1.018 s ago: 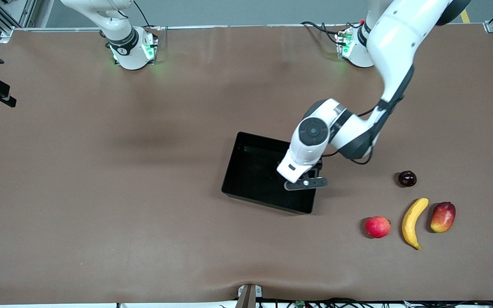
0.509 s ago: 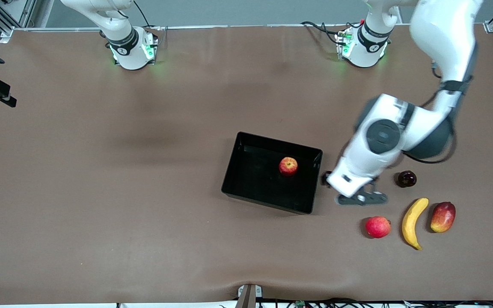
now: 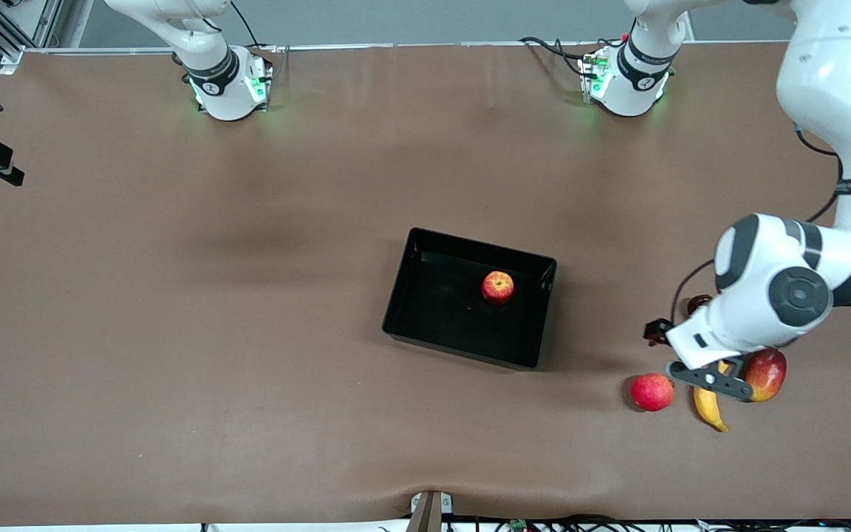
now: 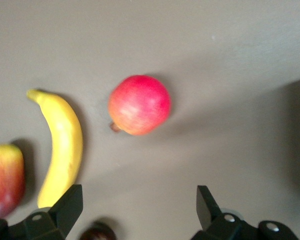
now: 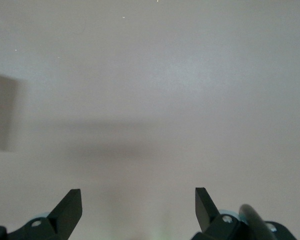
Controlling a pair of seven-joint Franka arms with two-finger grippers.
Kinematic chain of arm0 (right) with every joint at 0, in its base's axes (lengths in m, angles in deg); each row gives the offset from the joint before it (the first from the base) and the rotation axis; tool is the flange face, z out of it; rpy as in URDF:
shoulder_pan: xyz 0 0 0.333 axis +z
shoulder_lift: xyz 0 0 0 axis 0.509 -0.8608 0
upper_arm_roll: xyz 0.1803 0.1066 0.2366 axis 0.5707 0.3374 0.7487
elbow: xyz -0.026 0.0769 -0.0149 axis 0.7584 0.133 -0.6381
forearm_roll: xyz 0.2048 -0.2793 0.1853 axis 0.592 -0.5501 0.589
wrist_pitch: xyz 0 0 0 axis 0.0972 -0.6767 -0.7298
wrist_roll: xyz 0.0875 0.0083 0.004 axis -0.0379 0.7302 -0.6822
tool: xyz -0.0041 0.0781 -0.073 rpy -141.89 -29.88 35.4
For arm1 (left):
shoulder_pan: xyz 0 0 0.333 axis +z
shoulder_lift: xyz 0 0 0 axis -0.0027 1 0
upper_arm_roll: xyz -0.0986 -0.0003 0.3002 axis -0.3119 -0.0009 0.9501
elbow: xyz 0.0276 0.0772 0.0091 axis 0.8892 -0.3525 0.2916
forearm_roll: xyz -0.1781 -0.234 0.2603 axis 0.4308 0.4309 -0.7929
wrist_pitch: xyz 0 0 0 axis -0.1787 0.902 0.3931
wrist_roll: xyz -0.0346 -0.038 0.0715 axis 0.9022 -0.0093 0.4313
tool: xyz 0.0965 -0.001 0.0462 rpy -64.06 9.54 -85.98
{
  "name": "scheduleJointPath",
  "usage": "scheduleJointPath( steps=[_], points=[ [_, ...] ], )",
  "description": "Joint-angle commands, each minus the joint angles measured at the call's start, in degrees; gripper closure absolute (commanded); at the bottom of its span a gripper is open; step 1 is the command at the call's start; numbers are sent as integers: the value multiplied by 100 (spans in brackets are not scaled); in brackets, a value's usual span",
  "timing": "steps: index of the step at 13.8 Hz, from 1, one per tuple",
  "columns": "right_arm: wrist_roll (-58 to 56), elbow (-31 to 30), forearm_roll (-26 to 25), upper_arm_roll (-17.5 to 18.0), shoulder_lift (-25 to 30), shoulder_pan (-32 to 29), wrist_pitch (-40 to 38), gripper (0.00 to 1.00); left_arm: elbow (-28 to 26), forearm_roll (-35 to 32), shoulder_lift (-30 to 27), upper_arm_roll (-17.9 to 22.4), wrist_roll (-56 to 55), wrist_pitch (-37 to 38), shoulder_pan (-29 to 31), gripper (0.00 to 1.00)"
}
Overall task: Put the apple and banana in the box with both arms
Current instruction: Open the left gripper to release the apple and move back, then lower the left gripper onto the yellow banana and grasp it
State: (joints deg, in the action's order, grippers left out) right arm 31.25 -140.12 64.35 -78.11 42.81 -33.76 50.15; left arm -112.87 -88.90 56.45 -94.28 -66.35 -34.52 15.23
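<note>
I see the banana [image 3: 709, 408] nearest the camera-side edge, toward the left arm's end of the table [image 3: 174, 332], mostly covered in the front view by my left gripper [image 3: 712, 378]. Left wrist view shows the banana [image 4: 61, 147] whole, lying flat on the bare surface.

The left gripper hangs above the fruit cluster, roughly over the banana's upper half. Fingers [image 4: 67, 207] are spread wide, nothing between them.

Just beside the banana, on the side toward the box, sits a uniformly pink-red round fruit [image 3: 651, 391], apart from it; the wrist view shows it clearly [image 4: 139, 105]. On the banana's other flank is a red-yellow mango [image 3: 767, 373], close by; I can't tell if they touch. A dark round fruit [image 3: 697, 301] is a bit farther from the camera, half hidden by the left arm.

The box [image 3: 403, 295] sits near the table's middle, farther from the camera than the fruit cluster. The apple [image 3: 497, 287] is inside it, resting on the floor toward the wall that faces the left arm's end, clear of the walls.

Right arm waits; its base shows at the robot-side edge, and its gripper at the front view's left edge. The right gripper [image 5: 138, 212] is over bare table, fingers apart and empty.
</note>
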Motion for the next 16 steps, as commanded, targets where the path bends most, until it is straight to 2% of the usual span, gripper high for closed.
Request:
scheduleJointPath(
  steps=[1, 5, 7, 12, 16],
  points=[
    [112, 37, -88, 123, 30, -123, -71, 0, 26, -122, 285, -59, 721, -473, 280, 0],
    [103, 37, -88, 123, 12, -140, -62, 0, 34, -122, 733, -25, 1626, -1396, 535, 0],
    [103, 37, -88, 123, 12, -140, -71, 0, 43, -122, 874, 264, 2075, -1791, 527, 0],
    [111, 37, -62, 123, 4, -123, -62, 0, 26, -140, 1041, 406, 2288, -2021, 527, 1],
    [120, 37, -27, 123, 4, -131, -71, 0, 17, -201, 1200, 494, 2279, -2224, 527, 25]
  ],
)
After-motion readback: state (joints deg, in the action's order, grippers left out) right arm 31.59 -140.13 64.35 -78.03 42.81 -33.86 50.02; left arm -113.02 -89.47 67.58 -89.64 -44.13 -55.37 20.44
